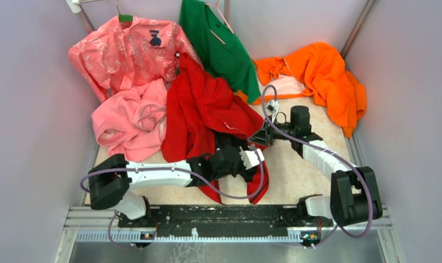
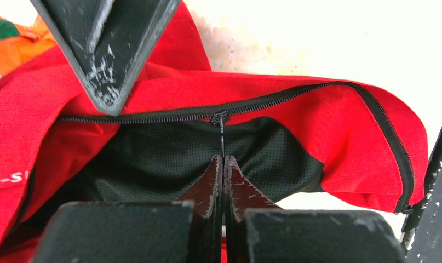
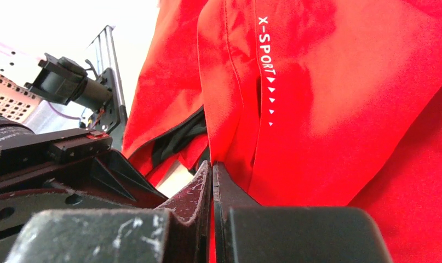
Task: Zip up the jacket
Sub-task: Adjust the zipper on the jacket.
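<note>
The jacket (image 1: 207,109) is bright red, with a black zipper (image 2: 273,99), black mesh lining (image 2: 169,153) and white lettering (image 3: 265,52). The fleece (image 1: 125,123) is plain pink, the shirt (image 1: 125,55) pink printed with pale rings, one garment (image 1: 221,46) green, another garment (image 1: 328,76) orange

Bright red thin jacket (image 1: 207,109) lies crumpled on the pale worktop (image 1: 295,170), spread from the far middle toward the near edge. Its long dark front zipper (image 2: 273,99) has the slider (image 2: 219,116) partway along, with dark mesh lining (image 2: 174,156) showing below. White "X-SPORT" lettering (image 3: 265,55) marks the front.
</note>
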Controlling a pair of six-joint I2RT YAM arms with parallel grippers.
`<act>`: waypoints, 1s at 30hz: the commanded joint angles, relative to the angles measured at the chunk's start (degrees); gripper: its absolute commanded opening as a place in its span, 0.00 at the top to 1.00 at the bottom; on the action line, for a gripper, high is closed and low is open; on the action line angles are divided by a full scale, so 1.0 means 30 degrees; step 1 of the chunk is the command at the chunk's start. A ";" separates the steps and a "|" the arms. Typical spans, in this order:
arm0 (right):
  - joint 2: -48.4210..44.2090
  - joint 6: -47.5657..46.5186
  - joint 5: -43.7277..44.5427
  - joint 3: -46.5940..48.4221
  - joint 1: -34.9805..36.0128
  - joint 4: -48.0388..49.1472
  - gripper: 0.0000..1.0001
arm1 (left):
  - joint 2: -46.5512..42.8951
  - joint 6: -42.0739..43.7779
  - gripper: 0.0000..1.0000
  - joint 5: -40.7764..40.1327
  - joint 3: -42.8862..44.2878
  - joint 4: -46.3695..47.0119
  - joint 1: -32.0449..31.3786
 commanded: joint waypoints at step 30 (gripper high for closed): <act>-0.2078 0.4275 -0.2725 -0.0716 -0.0553 0.6932 1.00 | -0.1331 0.4535 1.00 -0.0226 0.4474 -0.8265 -0.1090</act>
